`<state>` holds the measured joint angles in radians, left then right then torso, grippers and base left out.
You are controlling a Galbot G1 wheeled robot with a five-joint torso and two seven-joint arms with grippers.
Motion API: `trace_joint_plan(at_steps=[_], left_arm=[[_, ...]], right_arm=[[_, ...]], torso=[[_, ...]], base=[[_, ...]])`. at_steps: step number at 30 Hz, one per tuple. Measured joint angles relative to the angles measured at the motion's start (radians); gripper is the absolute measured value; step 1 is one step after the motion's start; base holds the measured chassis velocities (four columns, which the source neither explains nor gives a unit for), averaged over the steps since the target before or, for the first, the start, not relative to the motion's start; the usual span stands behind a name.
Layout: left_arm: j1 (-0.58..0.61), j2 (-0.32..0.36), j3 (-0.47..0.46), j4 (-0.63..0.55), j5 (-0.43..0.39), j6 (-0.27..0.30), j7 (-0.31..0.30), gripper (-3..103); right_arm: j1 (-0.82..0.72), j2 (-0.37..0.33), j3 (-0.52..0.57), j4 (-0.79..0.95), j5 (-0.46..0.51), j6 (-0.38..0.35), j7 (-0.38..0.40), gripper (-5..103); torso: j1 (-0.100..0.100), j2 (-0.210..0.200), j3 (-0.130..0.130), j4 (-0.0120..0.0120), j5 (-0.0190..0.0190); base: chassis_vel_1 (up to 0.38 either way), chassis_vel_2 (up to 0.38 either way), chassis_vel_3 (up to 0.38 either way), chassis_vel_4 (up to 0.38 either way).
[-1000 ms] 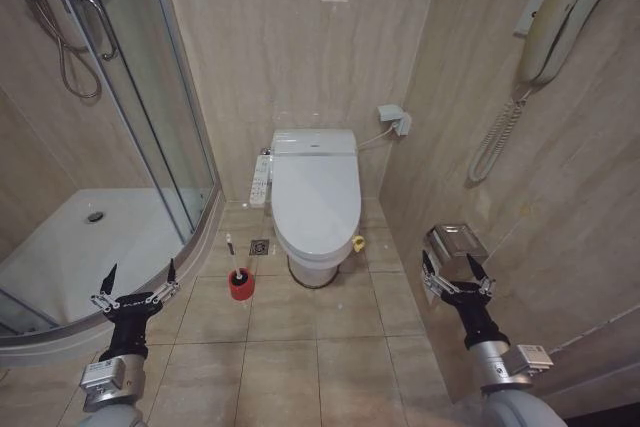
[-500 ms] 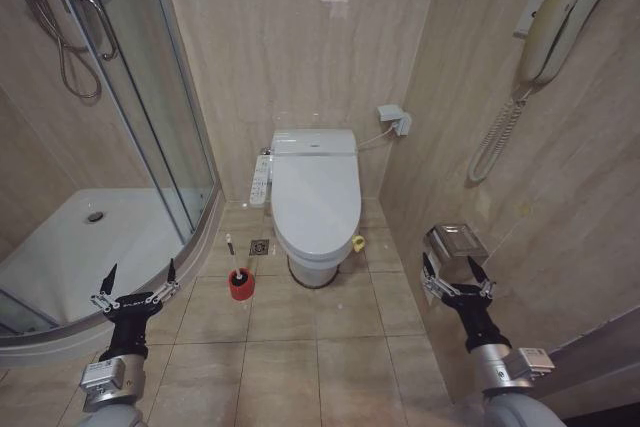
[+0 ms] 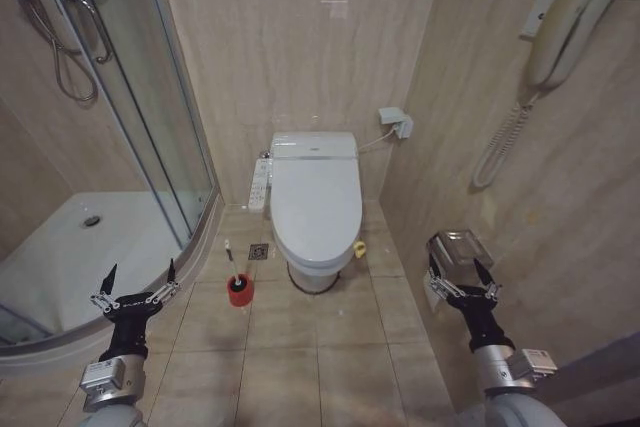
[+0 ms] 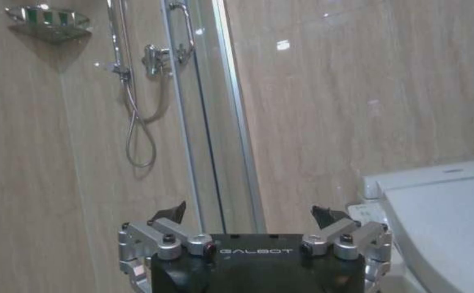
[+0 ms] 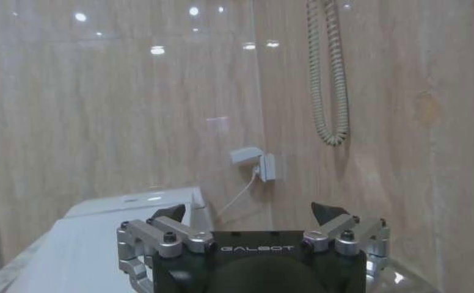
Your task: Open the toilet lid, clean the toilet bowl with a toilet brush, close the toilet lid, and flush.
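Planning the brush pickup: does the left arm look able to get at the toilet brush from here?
Probably yes: the left gripper is open and the toilet brush stands in its red holder across bare floor.

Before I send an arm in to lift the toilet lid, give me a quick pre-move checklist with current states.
1. Toilet lid down, nothing on it: ok.
2. Left tool open, empty, low by the shower tray: ok.
3. Right tool open, empty: ok.
4. Right tool's gap to the wall paper holder: cannot tell, looks close.
5. Toilet brush upright in the red holder, left of the toilet bowl: ok.
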<state>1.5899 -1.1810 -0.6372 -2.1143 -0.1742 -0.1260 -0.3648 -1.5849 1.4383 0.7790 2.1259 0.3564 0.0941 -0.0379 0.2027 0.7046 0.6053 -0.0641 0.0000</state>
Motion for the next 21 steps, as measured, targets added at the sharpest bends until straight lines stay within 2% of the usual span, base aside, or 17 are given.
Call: trace_joint_plan(at_steps=[8,12,14,21], left_arm=[[0.000,0.000,0.000,0.000,0.000,0.000,0.000,100],[-0.001,0.000,0.000,0.000,0.000,0.000,0.000,100],[-0.001,0.000,0.000,0.000,0.000,0.000,0.000,100],[0.000,0.000,0.000,0.000,0.000,0.000,0.000,100]], right_arm=[[0.015,-0.003,0.025,-0.015,0.000,0.002,0.041,100],[0.020,-0.008,0.036,-0.025,-0.001,0.009,0.046,100],[0.023,-0.009,0.036,-0.030,0.000,0.013,0.046,100],[0.033,-0.009,0.035,-0.046,0.000,0.021,0.056,100]], torso=[[0.001,0.000,0.000,0.0003,0.0001],[0.001,0.000,0.001,-0.0003,-0.0001],[0.001,0.000,0.000,0.0006,0.0000],[-0.001,0.000,0.000,-0.0005,0.0001]], base=[[-0.218,0.220,0.218,-0.217],[-0.170,0.165,0.181,-0.196],[-0.060,0.064,0.021,-0.083],[0.016,-0.033,-0.017,0.015]])
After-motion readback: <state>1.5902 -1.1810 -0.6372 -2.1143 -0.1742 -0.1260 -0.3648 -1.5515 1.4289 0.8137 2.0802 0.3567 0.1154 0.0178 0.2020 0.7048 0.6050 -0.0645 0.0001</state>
